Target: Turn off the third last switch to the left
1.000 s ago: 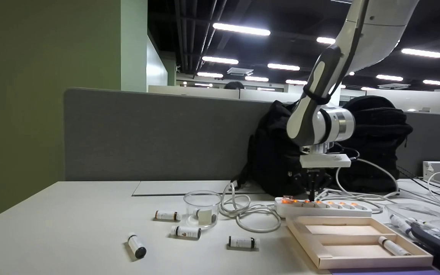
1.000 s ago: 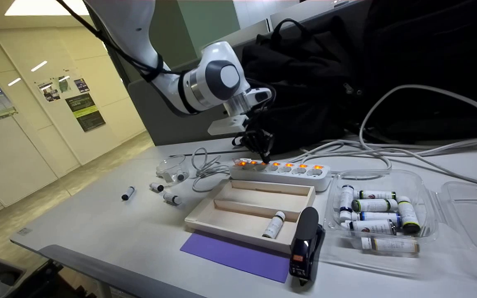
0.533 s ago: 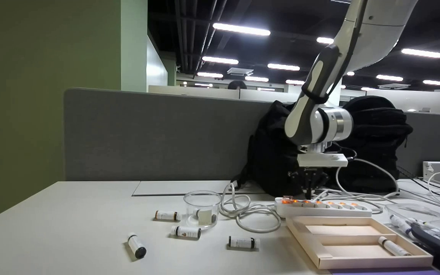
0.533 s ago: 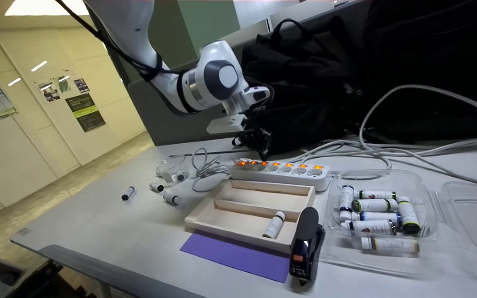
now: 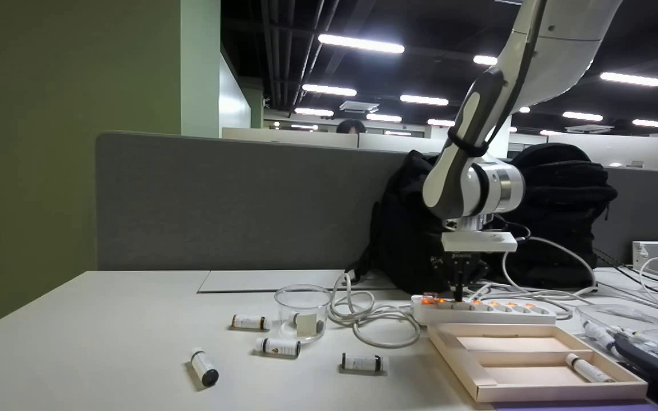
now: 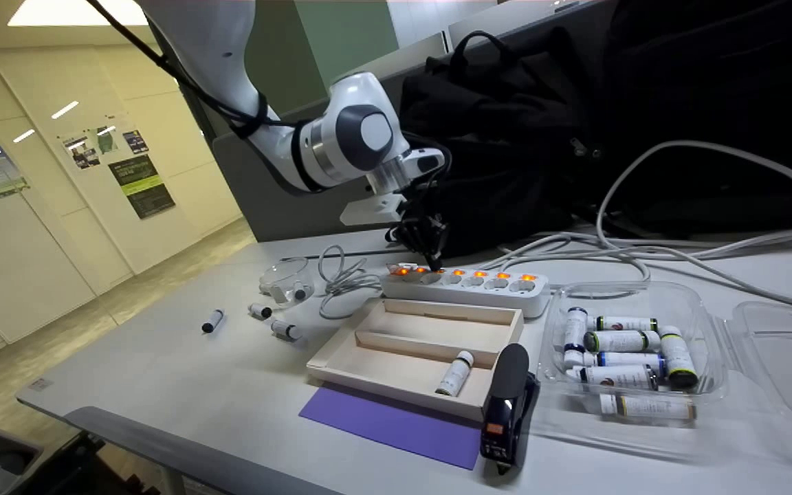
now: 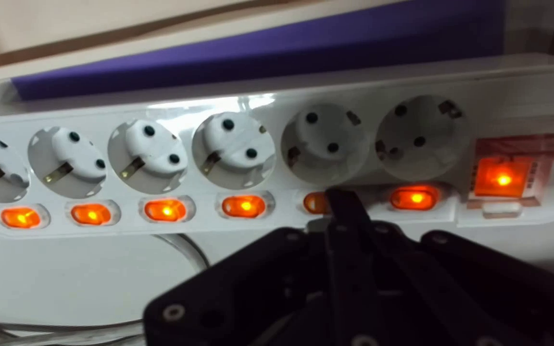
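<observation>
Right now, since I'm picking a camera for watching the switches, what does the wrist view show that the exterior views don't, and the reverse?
Only the wrist view makes out metal clips in the sockets and clearly shows the switch partly hidden by the gripper, its visible part duller than the other switches.

Only the exterior views show the backpacks, the bottles and the stapler.

All share the power strip, the gripper and the wooden tray, though the wrist view catches only part of the tray.
</observation>
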